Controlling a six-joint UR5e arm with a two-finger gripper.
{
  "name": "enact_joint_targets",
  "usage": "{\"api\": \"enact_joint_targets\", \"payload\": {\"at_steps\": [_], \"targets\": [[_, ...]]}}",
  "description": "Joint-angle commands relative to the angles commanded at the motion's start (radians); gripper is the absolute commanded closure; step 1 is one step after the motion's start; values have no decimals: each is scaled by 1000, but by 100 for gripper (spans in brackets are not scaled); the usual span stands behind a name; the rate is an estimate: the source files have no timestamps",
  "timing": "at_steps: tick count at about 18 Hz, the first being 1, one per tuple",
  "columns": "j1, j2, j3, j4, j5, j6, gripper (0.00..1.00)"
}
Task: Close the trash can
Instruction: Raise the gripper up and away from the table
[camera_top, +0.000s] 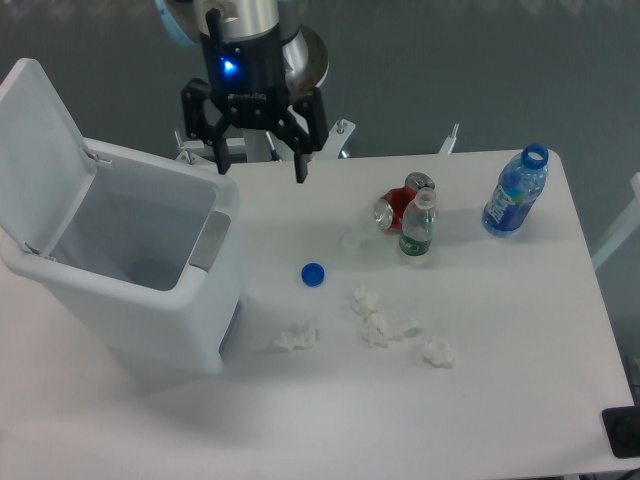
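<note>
Black two-finger pincer (261, 170) seen spread open, empty, hung above rear edge of white bench (480, 400); large white plastic rectangular trash can (150, 290) sat at bench left, hinged lid (40, 150) raised

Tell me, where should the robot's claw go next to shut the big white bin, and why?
Probably left, toward the raised lid. The trash can stands open with its lid tipped up at the far left, while the gripper hangs open and empty above the table's back edge, touching nothing, so it must reach the lid first.
</note>
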Motion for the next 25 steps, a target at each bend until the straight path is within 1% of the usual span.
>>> {"api": "enact_joint_targets", "payload": {"at_steps": [6,7,9,10,12,15,16,19,23,25], "targets": [[8,11,-3,0,21,-2,0],[11,20,-5,-6,21,-3,0],[41,50,-43,2,21,-5,0],[45,67,-61,2,21,-6,0],[52,100,-71,-2,21,-24,0],[75,153,-64,-2,8,-162,0],[77,164,-58,-2,-3,-188,0],[75,199,-54,-8,-37,-222,0],[68,239,-54,-6,-40,-363,0],[61,255,-61,-2,-46,-362,0]]}}
